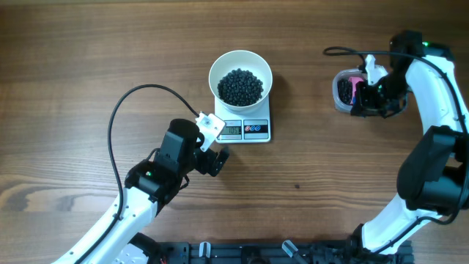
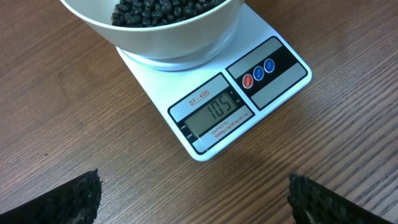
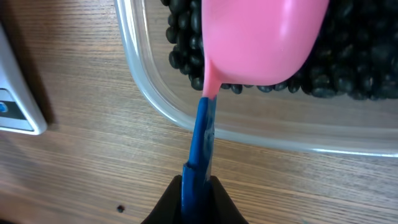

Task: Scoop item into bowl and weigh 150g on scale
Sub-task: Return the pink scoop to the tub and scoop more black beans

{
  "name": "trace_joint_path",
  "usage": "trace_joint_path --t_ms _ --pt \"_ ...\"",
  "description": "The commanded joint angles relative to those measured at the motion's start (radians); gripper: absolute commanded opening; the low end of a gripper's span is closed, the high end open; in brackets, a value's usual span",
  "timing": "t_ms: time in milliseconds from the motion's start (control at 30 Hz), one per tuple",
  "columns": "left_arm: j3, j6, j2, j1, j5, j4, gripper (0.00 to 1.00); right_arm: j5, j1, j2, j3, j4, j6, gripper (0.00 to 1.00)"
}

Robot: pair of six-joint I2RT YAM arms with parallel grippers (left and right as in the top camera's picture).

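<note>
Scooping: our right gripper point(image 3: 198, 190) clamps the pink plastic scoop point(image 3: 261, 43) in the clear tub point(image 3: 146, 87) of black beans point(image 3: 348, 68). Our left gripper point(image 2: 193, 199) gapes beside the white scale point(image 2: 214, 112); its white bowl point(image 2: 180, 43) needs more, carried level.

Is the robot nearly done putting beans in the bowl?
Partly. Done: the bowl sits on the scale with a pile of beans inside, and the display reads 105. In hand: the right gripper is shut on the pink scoop, which is down in the tub of beans. The left gripper hangs open near the scale. Left: more beans, until the display shows 150.
</note>
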Motion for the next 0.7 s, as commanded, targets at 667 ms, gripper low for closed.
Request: trace_joint_path --t_ms 667 --pt "-0.003 0.005 0.0 0.009 -0.006 0.0 1.0 -0.467 -0.313 0.02 -0.006 -0.078 -0.15 0.04"
